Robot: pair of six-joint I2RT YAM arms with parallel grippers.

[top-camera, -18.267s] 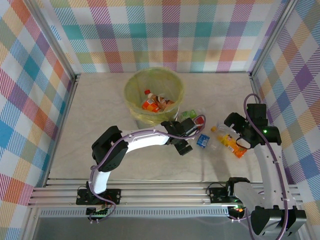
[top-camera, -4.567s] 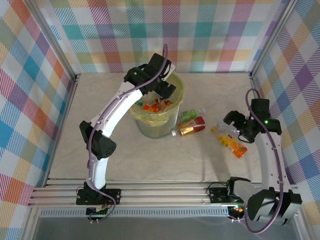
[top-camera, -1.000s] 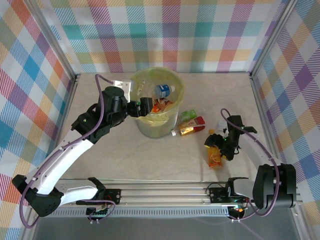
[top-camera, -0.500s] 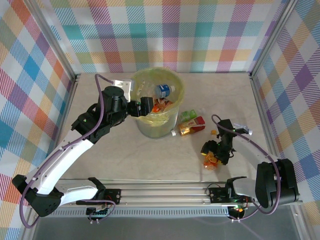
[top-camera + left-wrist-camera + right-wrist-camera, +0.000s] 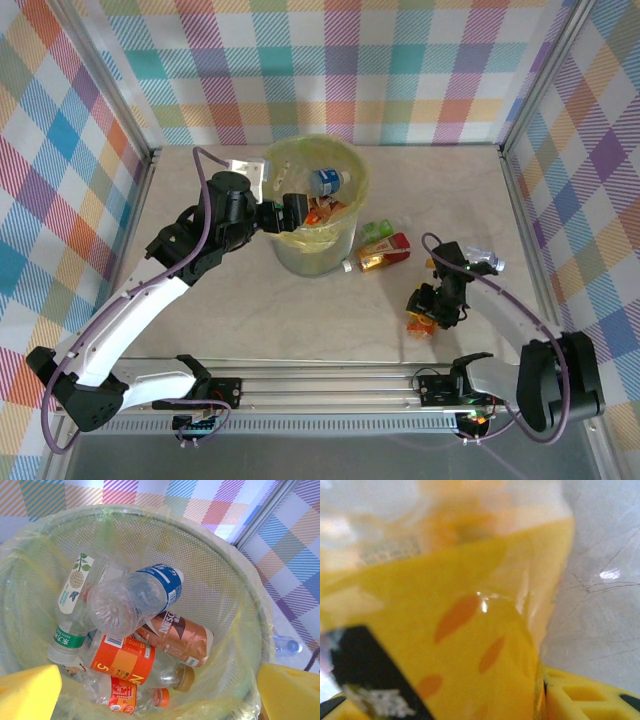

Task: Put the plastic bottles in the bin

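Orange-labelled bottle [image 5: 419, 322] lies on its side on the table [image 5: 250, 310], near right, well apart from the bin [image 5: 318, 258]

Right gripper [image 5: 431, 306] is down on it, fingers drawn in narrow. In the right wrist view the yellow-orange label sits hard up against one yellow pad [image 5: 580, 695]; the other finger's tip shows at the lower left corner. Reads as a clamp across the body, bottle between the fingers, not yet clear of the table

Handling, as judged: thin clear plastic, probably near empty, so light. The wall should dent under a squeeze and the film label looks slick; the round body could roll or squirt out sideways. Best hold is across the middle, over the label, away from the cap and neck

Left gripper [image 5: 290, 212] hangs over the near rim of the bin, fingers [image 5: 27, 692] wide, nothing between them. Below it, the binned bottles [image 5: 150, 592] lie heaped

Yet to go: a red-labelled bottle [image 5: 385, 255] just beside the bin's foot and a clear bottle [image 5: 483, 260] beyond the right gripper
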